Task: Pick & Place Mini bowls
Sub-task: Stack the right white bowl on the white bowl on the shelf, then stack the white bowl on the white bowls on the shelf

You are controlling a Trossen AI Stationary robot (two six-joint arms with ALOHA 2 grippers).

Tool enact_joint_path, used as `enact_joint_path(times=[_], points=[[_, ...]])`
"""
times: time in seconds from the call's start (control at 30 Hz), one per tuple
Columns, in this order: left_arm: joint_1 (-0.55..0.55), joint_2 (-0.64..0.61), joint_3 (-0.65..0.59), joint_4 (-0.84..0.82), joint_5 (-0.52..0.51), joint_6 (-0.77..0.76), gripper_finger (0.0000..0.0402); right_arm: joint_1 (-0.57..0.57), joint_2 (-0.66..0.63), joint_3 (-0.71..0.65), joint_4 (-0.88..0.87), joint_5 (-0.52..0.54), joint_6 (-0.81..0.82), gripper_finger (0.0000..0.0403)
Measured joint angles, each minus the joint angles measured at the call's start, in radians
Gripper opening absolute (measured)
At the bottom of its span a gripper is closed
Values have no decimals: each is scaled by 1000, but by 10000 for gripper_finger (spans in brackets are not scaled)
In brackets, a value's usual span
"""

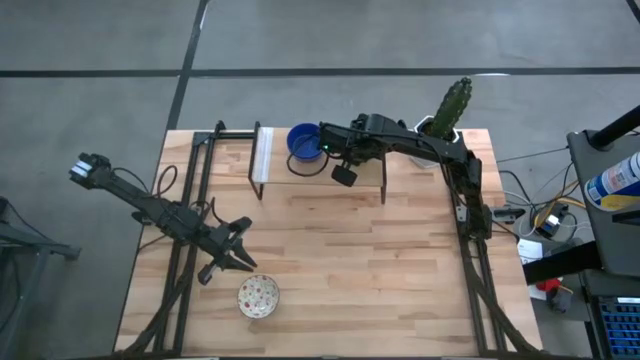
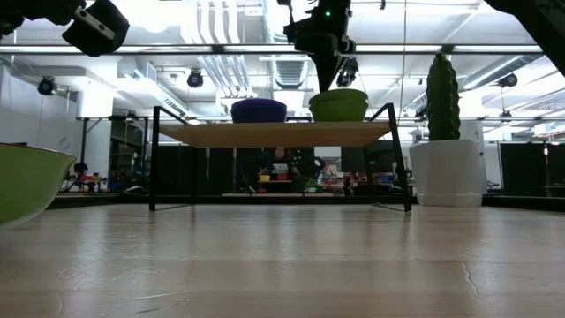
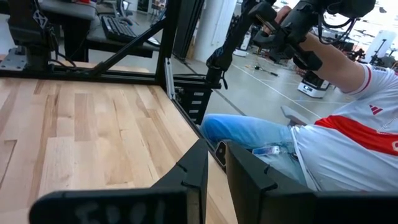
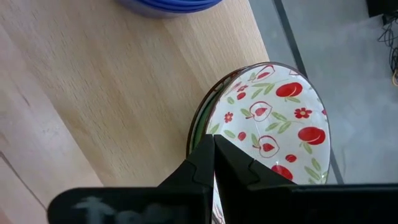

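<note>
Nearest the front edge of the table [image 1: 330,300], a floral bowl [image 1: 258,296] is sitting alone, and just behind it the left gripper [image 1: 243,257] is hovering with its fingers slightly open and empty. Farther back, the right gripper [image 4: 214,163] is pinching the rim of the top bowl in a floral stack [image 4: 267,118] on the raised shelf [image 2: 274,134], beside a blue bowl [image 1: 303,143], with a potted cactus [image 1: 450,108] off at the far corner.

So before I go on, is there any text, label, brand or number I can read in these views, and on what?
No text reads clearly.
Pale marks on the left gripper housing: too blurred to read.
Pale smudge on the right gripper housing: too blurred to read.
Three-stripe logo on the person's white shirt: no legible words.
Bottle label at the table's right: too small to read.
</note>
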Motion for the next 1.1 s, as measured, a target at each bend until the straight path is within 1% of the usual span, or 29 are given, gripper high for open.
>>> enact_joint_path(times=[0.3,0.37,0.47,0.53,0.67,0.73,0.9,1.1], points=[[0,0,0,0,0,0,51,-2,0,-6,0,-18,16,8],[0,0,0,0,0,0,51,-1,0,-7,0,12,14,8],[0,0,0,-1,0,0,51,12,0,-7,1,108,-3,8],[0,0,0,-2,0,-1,51,22,-3,-7,5,154,-20,8],[0,0,0,-3,0,-1,51,35,-6,5,10,166,-37,8],[0,0,0,-2,0,-1,51,45,-8,13,30,141,-48,8],[0,0,0,-2,0,-2,51,115,-11,21,95,-11,-148,8],[0,0,0,-1,0,-2,51,242,-9,-1,210,-98,-252,9]])
